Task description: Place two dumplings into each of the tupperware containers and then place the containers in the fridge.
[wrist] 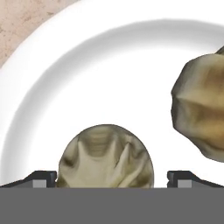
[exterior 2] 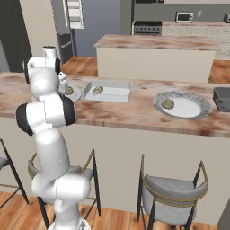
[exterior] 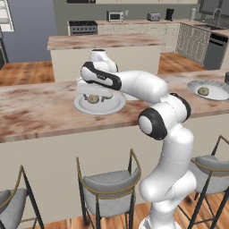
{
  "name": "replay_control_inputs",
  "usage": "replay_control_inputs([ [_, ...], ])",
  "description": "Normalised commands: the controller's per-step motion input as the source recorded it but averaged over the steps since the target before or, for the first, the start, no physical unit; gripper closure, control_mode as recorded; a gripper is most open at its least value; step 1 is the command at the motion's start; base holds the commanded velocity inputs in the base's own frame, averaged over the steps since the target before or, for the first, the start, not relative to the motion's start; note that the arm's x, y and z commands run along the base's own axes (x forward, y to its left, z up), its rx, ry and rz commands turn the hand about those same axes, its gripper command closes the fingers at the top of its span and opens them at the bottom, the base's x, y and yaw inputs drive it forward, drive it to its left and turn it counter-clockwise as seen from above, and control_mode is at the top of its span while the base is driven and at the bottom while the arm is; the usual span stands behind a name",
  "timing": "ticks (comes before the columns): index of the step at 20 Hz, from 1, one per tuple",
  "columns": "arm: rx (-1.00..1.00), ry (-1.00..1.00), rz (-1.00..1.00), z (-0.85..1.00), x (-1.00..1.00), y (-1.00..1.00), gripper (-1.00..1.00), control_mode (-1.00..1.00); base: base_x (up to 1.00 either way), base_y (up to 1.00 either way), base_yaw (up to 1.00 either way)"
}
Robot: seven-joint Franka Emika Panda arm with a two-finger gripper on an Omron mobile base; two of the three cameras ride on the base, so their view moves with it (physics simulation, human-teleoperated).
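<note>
My gripper [wrist: 109,179] is open, low over a round white plate [wrist: 52,78], with its two tips on either side of a tan dumpling [wrist: 106,155]. A second dumpling [wrist: 201,109] lies to its right on the same plate. In the left base view the hand [exterior: 94,89] hangs over this plate [exterior: 112,107] and a dumpling [exterior: 93,99]. A clear-grey tupperware container [exterior 2: 112,92] beside the plate holds one dumpling [exterior 2: 97,90]. A second, darker container [exterior 2: 222,99] sits at the counter's right end. The fridge [exterior 2: 74,13] stands at the far back left.
Another white plate [exterior 2: 188,108] with one dumpling [exterior 2: 168,104] lies further right on the marbled counter [exterior 2: 134,112]. Grey stools [exterior: 109,188] stand along the counter's near side. An island [exterior: 103,42] lies beyond it.
</note>
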Motion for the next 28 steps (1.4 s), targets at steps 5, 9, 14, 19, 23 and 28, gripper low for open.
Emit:
replay_control_inputs([
  [5,0.00,0.00,0.00,-0.02,0.00,0.01,1.00,-1.00,0.00,0.00,0.00],
  [9,0.00,0.00,0.00,0.00,0.00,0.00,1.00,-1.00,0.00,0.00,0.00],
  [14,0.00,0.00,0.00,0.02,0.00,0.00,1.00,-1.00,0.00,0.00,0.00],
  [19,0.00,-0.01,0.01,0.48,-0.07,-0.28,1.00,-1.00,0.00,0.00,0.00],
  [23,0.04,0.00,0.01,0.51,-0.03,-0.79,1.00,-1.00,0.00,0.00,0.00],
  [28,0.01,0.00,0.00,0.31,0.00,-0.90,1.00,-1.00,0.00,0.00,0.00],
])
